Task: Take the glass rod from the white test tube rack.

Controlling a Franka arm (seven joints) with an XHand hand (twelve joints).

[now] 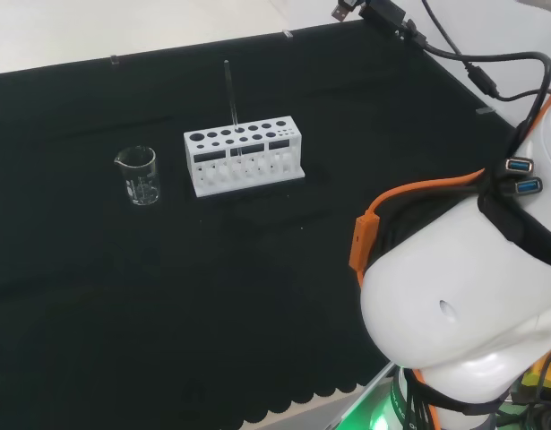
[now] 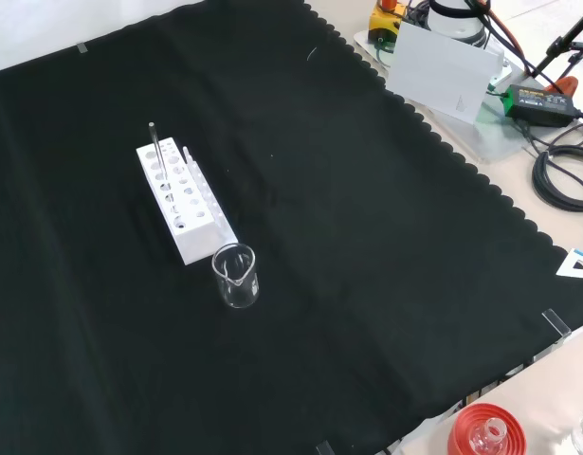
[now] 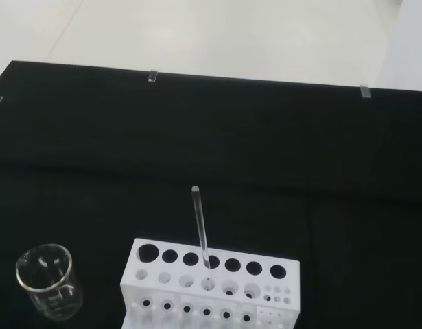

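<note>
A white test tube rack (image 1: pixel 244 159) (image 2: pixel 182 204) (image 3: pixel 211 288) stands on the black cloth. A thin glass rod (image 1: pixel 229 93) (image 2: pixel 155 150) (image 3: pixel 200 226) stands upright in one of its back-row holes and rises well above the rack's top. In the wrist view the rack and rod lie ahead of the camera at some distance. The arm's white links (image 1: pixel 463 313) stand at the right of the head view, well apart from the rack.
An empty clear glass beaker (image 1: pixel 138 174) (image 2: pixel 236 276) (image 3: pixel 49 282) stands beside the rack's end, left of it in the head view. A red ribbed stand (image 2: pixel 485 431) sits at the front view's lower edge. Cables and a white box (image 2: pixel 443 71) lie off the cloth.
</note>
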